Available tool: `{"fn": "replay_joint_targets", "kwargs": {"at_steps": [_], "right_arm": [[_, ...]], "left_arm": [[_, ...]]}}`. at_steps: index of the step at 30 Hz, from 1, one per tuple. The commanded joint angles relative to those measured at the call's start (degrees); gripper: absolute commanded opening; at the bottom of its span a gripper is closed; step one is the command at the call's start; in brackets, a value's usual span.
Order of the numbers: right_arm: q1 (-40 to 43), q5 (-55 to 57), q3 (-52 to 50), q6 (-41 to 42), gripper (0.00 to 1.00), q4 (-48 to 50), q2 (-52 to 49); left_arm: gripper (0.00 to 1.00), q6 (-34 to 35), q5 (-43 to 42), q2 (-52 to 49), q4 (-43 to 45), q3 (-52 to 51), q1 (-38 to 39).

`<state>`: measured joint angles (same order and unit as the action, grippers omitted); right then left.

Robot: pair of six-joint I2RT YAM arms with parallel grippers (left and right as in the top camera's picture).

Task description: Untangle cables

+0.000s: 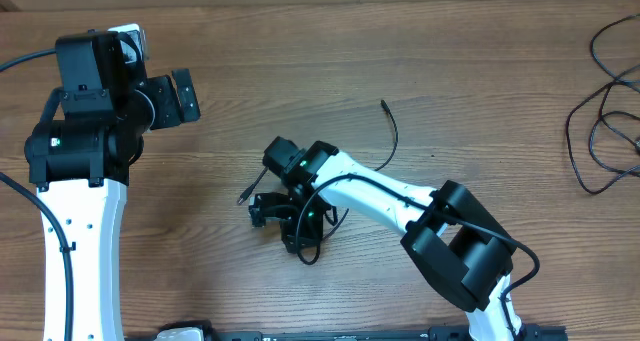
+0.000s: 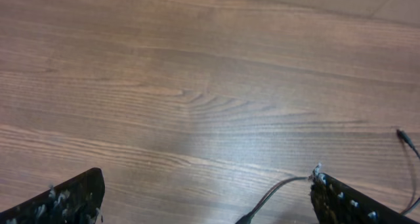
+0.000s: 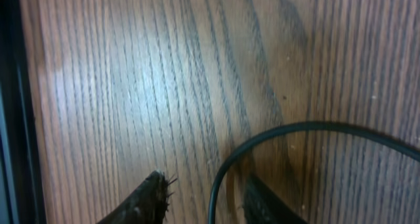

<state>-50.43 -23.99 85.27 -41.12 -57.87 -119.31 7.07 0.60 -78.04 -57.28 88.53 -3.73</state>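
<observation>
The right gripper point(image 3: 205, 181) straddles the black cable point(image 3: 295, 127), jaws half apart to pinch; the left gripper point(image 2: 209, 173) hovers, spread wide.

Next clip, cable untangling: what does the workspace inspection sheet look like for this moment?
Surface: wood-grain table, no marks seen.
Job's things: thin black cable tangle at centre under the right arm, one plug end trailing away from it; second loose bunch at the right edge.
Clutter: nothing seen.
Tools: left tool open, holding nothing; right tool open, its fingers either side of a cable loop, not clamped on it.
Cables: thicker arm cord running along the right arm.
Surroundings: nothing seen.
</observation>
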Motion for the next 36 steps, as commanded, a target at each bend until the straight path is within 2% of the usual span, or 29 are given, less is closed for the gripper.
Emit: {"fn": "replay_joint_targets", "kwargs": {"at_steps": [1, 3, 4, 10, 11, 12, 13, 19, 24, 28, 31, 36], "right_arm": [[-0.07, 1.46, -0.22, -1.09, 0.39, 0.15, 0.76], [0.02, 1.44, -0.59, -0.48, 0.49, -0.28, 0.76], [0.04, 1.4, -0.79, -0.46, 0.51, -0.81, 0.76], [0.02, 0.79, -6.05, 0.59, 0.52, 0.52, 0.76], [0.02, 0.79, -7.1, 0.59, 0.44, 1.16, 0.76], [0.02, 0.79, -8.37, 0.61, 0.22, 2.34, 0.76], [0.02, 0.79, -9.46, 0.76, 0.04, 3.5, 0.76], [0.04, -1.31, -10.43, 4.26, 0.04, 5.68, 1.22], [0.44, -3.39, -1.42, 4.74, 0.04, 3.26, 4.46], [3.67, 3.48, 10.32, 13.31, 0.04, 3.37, 7.93], [10.49, 6.05, 19.82, 17.49, 0.04, 4.42, 9.51], [24.24, 6.19, 28.04, 23.78, 0.04, 6.27, 9.62]], "left_arm": [[1.0, -1.79, -0.44, -0.28, -0.76, -0.24, 0.42], [1.0, -2.01, -0.42, -0.28, -1.16, -0.26, 0.42], [1.0, -2.12, -0.42, -0.28, -1.25, -0.28, 0.42], [0.99, -2.4, -0.42, -0.28, -1.22, -0.33, 0.42], [1.0, -2.4, -0.42, -0.28, -1.22, -0.33, 0.42], [1.0, -2.4, -0.42, -0.28, -1.22, -0.33, 0.42], [1.0, -2.4, -0.42, -0.28, -1.2, -0.33, 0.42], [1.0, -2.4, -0.42, -0.28, -1.11, -0.33, 0.42], [1.0, -2.36, -0.44, -0.28, -0.9, -0.31, 0.42], [1.0, -2.34, -0.48, -0.28, -0.94, -0.31, 0.42], [1.0, -2.34, -0.46, -0.28, -0.96, -0.33, 0.42], [1.0, -2.38, -0.37, -0.28, -0.83, -0.31, 0.42]]}}
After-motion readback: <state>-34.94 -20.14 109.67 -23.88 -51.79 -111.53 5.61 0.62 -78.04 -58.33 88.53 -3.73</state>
